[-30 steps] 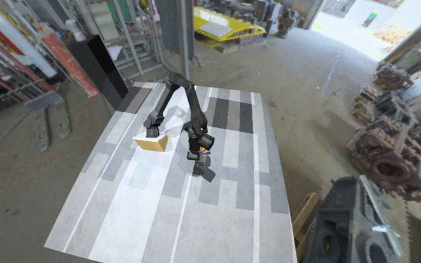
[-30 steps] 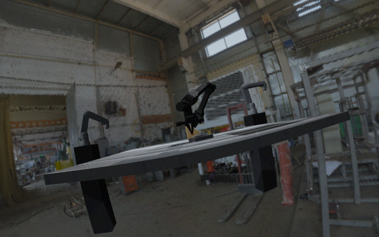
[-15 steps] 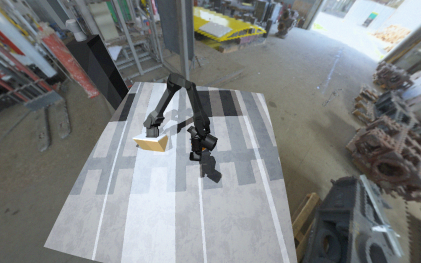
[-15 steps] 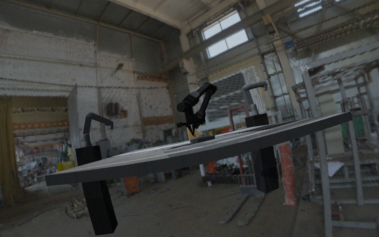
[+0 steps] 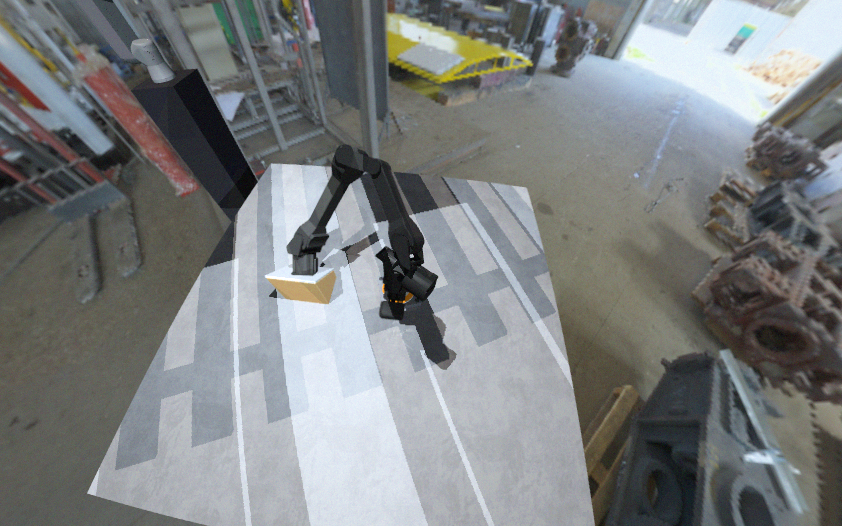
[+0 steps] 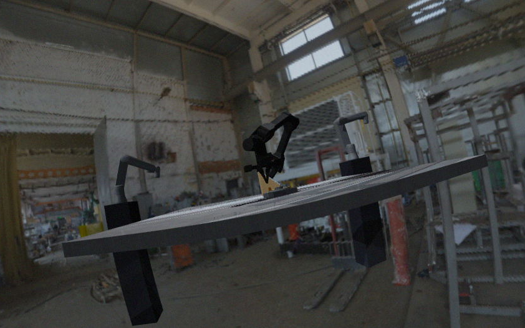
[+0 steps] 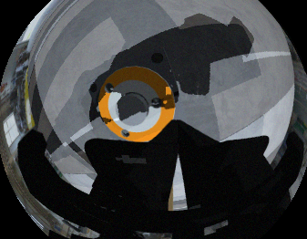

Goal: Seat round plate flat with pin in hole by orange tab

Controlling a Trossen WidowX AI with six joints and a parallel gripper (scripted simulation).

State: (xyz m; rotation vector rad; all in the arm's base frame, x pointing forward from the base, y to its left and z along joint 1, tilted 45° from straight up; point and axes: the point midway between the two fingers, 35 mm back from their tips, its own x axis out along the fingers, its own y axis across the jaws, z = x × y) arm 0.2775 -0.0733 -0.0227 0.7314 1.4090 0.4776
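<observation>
Fingers closed, empty, just above the orange plate [image 7: 138,105]. Nudge the tab sideways gently until its hole drops over the pin, then lift clear.

You won't find any readable text, label or number here; the blurred background signs seem illegible.

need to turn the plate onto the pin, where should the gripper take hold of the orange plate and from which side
Judging by the wrist view, take the outer rim of the plate from straight above. It is a thin ring around the post, low on the dark base, so only its edge offers purchase. The gripper is shut and holds nothing; open it first.
</observation>
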